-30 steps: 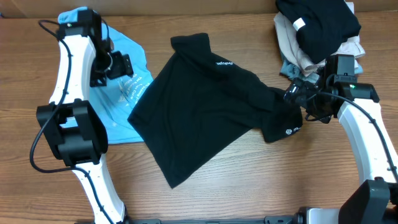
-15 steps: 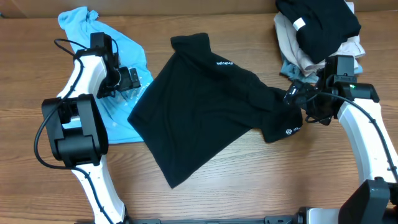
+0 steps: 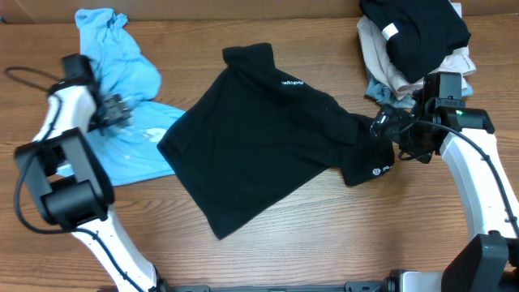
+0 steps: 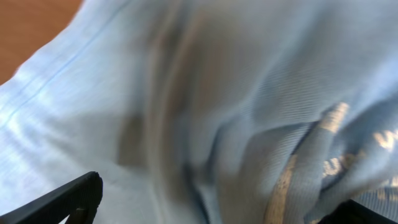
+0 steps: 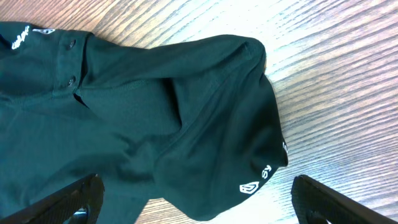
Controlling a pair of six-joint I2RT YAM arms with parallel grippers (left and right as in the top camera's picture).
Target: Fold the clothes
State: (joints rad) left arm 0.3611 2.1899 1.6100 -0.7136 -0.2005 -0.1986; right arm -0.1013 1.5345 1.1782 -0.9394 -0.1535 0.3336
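The black collared shirt point(image 3: 259, 138) lies spread and skewed on the middle of the wooden table, with a small white logo on its chest point(image 3: 292, 83) and another on its right sleeve point(image 3: 376, 171). My right gripper point(image 3: 386, 122) hovers open over that sleeve. In the right wrist view the sleeve point(image 5: 205, 124) lies between and beyond the spread fingers point(image 5: 81, 196), with nothing gripped; the gripper point(image 5: 199, 208) is open. My left gripper point(image 3: 118, 109) is off the shirt, open above a light blue garment point(image 4: 205, 93) that fills the left wrist view; its gripper point(image 4: 217, 210) holds nothing.
The light blue garment point(image 3: 122, 130) lies crumpled at the left, touching the shirt's left edge. A pile of folded clothes point(image 3: 397, 69) sits at the back right, topped by a black one with a white tag point(image 3: 392, 31). Bare wood point(image 3: 340, 235) lies in front.
My left arm has swung to the left over the blue garment, and its jaws finished opening. The black shirt's left edge has shifted slightly left. The right arm has not moved.
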